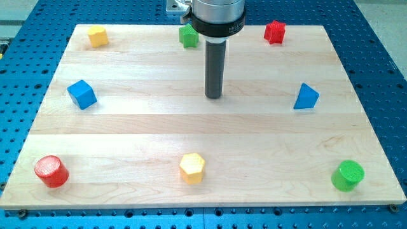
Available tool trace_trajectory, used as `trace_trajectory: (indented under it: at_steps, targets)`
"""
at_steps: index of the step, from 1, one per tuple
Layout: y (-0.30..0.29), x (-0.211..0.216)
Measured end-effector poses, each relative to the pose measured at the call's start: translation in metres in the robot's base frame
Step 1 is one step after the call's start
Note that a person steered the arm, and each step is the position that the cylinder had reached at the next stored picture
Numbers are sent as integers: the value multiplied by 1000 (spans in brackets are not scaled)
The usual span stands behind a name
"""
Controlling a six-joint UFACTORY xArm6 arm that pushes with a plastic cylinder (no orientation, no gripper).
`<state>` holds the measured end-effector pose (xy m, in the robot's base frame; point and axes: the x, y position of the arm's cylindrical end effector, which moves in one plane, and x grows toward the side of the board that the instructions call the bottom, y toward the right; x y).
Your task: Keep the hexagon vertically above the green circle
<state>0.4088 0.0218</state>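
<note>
- Near the view's bottom edge, about midway across, sits the yellow hexagon (192, 168); the green circle (348, 175) stands far off at the view's bottom right corner, roughly level with it, so the hexagon is not above the circle as the task asks.
- my tip (213, 97) rests near the board's middle, well apart from both, touching no block. The arm has no pincer, only the rod, so nothing is grasped or released.
- Judging from this layout, the hexagon needs to travel toward the view's right and upward, which calls for coming at it from its left and lower side.
- Risks, as I judge them: an off-centre push could spin the hexagon or let it slide off the rod; a push too close to the bottom edge could tip it off the wooden board (127, 127).
- The blue triangle (306, 97) lies up the right side, close to the wanted spot, and could be knocked.
- Farther out sit a red cylinder (51, 171), blue cube (82, 94), yellow block (97, 36), green block (188, 35) and red block (275, 32), all clear of the likely path.
</note>
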Motion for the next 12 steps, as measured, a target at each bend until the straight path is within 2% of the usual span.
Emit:
trace_trajectory:
  at_steps: [5, 7, 8, 10, 12]
  targets:
    - [0, 2]
    - [-30, 1]
    - [-77, 0]
    - [-89, 12]
    - [-147, 86]
